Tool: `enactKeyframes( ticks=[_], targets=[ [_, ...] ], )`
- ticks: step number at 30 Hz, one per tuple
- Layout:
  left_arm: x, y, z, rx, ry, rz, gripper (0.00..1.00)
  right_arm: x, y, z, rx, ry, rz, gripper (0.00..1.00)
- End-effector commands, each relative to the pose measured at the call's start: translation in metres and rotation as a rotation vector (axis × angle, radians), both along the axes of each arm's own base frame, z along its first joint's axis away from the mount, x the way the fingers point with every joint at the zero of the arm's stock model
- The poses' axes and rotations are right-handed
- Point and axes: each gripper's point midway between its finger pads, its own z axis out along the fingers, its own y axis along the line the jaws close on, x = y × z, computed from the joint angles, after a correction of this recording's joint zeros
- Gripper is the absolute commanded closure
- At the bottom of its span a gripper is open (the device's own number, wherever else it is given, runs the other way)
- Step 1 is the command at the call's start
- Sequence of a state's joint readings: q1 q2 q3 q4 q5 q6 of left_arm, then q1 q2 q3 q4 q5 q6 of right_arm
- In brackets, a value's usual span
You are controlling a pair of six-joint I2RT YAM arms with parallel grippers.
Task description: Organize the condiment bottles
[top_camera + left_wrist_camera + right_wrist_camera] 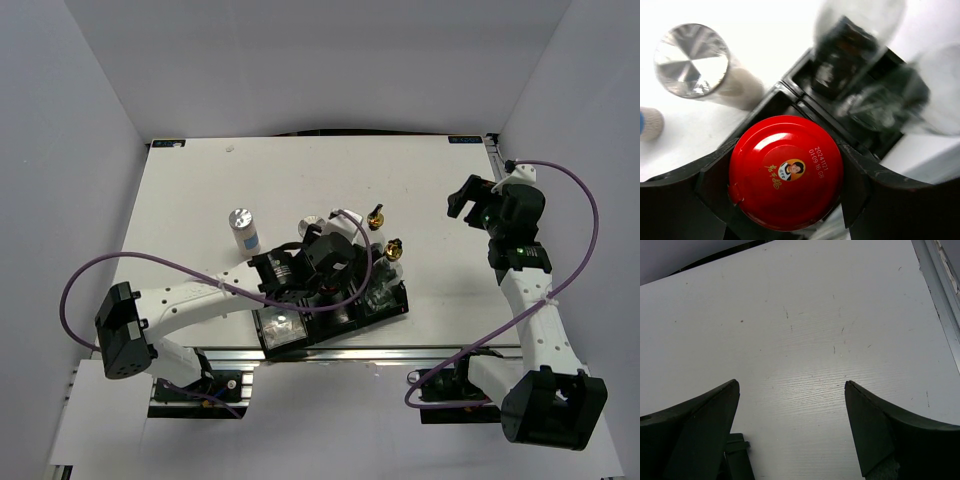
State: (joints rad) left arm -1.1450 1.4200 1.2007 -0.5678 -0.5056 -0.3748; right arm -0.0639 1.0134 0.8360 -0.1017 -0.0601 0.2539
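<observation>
My left gripper [786, 172] is shut on the red-lidded dark jar [786, 171], one black finger [710, 185] on each side of the lid. The jar sits over a compartment of the black tray [790, 92]; whether it rests there I cannot tell. Two clear glass bottles [855, 45] with gold pourers [377, 215] stand at the tray's far end. A silver-lidded shaker [243, 230] stands on the table left of the tray, and another silver lid [281, 328] shows on the table just behind the tray. My right gripper [790, 390] hangs open over bare table at the far right.
In the left wrist view a small pale container [647, 122] shows at the left edge. The left arm [200, 300] reaches across the tray [385, 310] from the near left. An aluminium rail [420, 352] runs along the table's near edge.
</observation>
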Motion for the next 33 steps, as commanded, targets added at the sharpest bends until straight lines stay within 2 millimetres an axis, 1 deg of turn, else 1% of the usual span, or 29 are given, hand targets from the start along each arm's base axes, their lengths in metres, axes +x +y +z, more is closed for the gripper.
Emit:
enactKeyframes(
  ticks=[1, 2, 4, 5, 7, 8, 11, 14, 15, 16, 17, 18, 19, 21, 24, 25, 28, 29, 32, 33],
  targets=[
    [0.022, 0.003, 0.041, -0.123, -0.136, 0.114, 1.0, 0.005, -0.003, 0.015, -0.012, -0.054, -0.003, 0.11],
    [0.024, 0.01, 0.034, -0.102, -0.147, 0.142, 1.0, 0.005, -0.003, 0.015, -0.012, -0.052, -0.003, 0.11],
    [0.024, 0.013, 0.03, -0.099, -0.149, 0.153, 1.0, 0.005, -0.003, 0.014, -0.012, -0.051, -0.004, 0.11],
    [0.024, 0.014, 0.024, -0.086, -0.147, 0.155, 0.99, 0.005, -0.003, 0.014, -0.012, -0.052, -0.006, 0.11],
    [0.027, 0.016, 0.021, -0.079, -0.159, 0.169, 0.96, 0.006, -0.003, 0.014, -0.008, -0.052, -0.006, 0.11],
    [0.029, 0.016, 0.019, -0.071, -0.163, 0.18, 0.93, 0.006, -0.002, 0.014, -0.006, -0.052, 0.0, 0.11],
    [0.036, 0.017, 0.012, -0.062, -0.16, 0.21, 0.92, 0.006, 0.0, 0.014, -0.001, -0.052, 0.01, 0.11],
    [0.046, 0.026, 0.004, -0.07, -0.161, 0.258, 0.92, 0.005, 0.0, 0.012, -0.001, -0.049, 0.01, 0.11],
    [0.048, 0.026, 0.006, -0.091, -0.164, 0.261, 0.85, 0.005, 0.0, 0.013, -0.003, -0.052, 0.009, 0.1],
    [0.047, 0.025, -0.003, -0.096, -0.136, 0.24, 0.8, 0.005, 0.0, 0.013, -0.002, -0.052, 0.006, 0.11],
    [0.05, 0.026, -0.006, -0.105, -0.125, 0.239, 0.77, 0.005, -0.001, 0.013, 0.0, -0.058, 0.003, 0.11],
    [0.051, 0.024, -0.007, -0.125, -0.117, 0.23, 0.77, 0.005, -0.001, 0.013, -0.001, -0.063, 0.003, 0.11],
    [0.05, 0.023, -0.013, -0.125, -0.101, 0.223, 0.75, 0.005, 0.0, 0.013, 0.0, -0.064, 0.005, 0.11],
    [0.052, 0.024, -0.016, -0.128, -0.098, 0.235, 0.75, 0.005, 0.001, 0.013, -0.001, -0.065, 0.013, 0.11],
    [0.052, 0.021, -0.022, -0.143, -0.087, 0.229, 0.63, 0.005, 0.001, 0.013, -0.002, -0.065, 0.013, 0.1],
    [0.052, 0.019, -0.024, -0.148, -0.082, 0.227, 0.58, 0.005, 0.001, 0.012, -0.001, -0.062, 0.016, 0.11],
    [0.052, 0.021, -0.032, -0.147, -0.066, 0.239, 0.4, 0.004, 0.002, 0.013, -0.004, -0.061, 0.019, 0.11],
    [0.052, 0.021, -0.036, -0.142, -0.059, 0.243, 0.32, 0.004, 0.002, 0.012, -0.003, -0.059, 0.02, 0.11],
    [0.051, 0.022, -0.044, -0.138, -0.044, 0.245, 0.31, 0.003, 0.001, 0.014, -0.006, -0.065, 0.018, 0.11],
    [0.051, 0.022, -0.045, -0.136, -0.042, 0.248, 0.29, 0.003, 0.002, 0.014, -0.005, -0.065, 0.019, 0.11]
  ],
)
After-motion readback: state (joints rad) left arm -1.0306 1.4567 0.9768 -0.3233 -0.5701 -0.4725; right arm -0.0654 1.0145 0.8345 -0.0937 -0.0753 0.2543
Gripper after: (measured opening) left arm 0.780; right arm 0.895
